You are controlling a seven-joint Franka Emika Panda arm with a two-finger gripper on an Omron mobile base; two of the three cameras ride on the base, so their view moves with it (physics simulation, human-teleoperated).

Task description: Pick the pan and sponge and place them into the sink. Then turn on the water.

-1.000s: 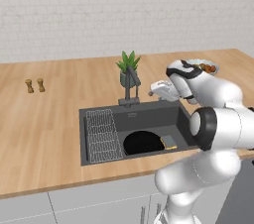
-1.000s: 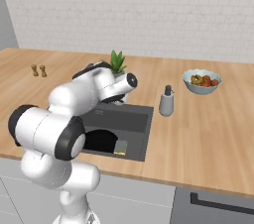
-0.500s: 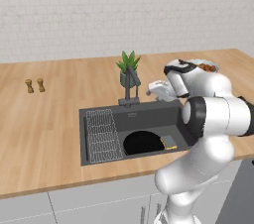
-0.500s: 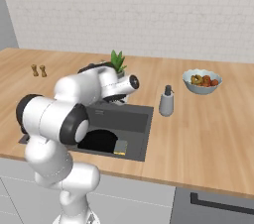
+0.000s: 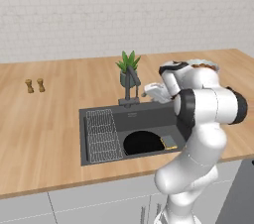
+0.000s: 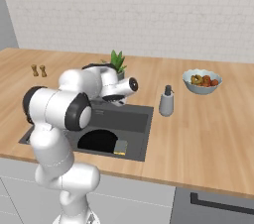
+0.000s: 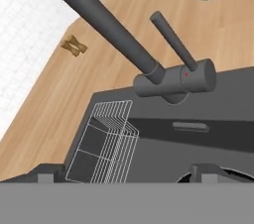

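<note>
I stand in a kitchen: wooden counter [image 5: 49, 119] mid-frame, sink [image 5: 149, 116] with faucet [image 5: 130, 86] at centre, white brick wall [image 5: 99, 10] across the top.

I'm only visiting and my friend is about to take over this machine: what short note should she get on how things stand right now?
Tool: open, holding nothing, near the faucet with its lever in front of it.
Pan: in the sink, beside the wire rack.
Sponge: in the sink too, at the pan's edge.
Done: both things are in the basin.
Left: turn on the water; no stream falls from the spout yet.
</note>
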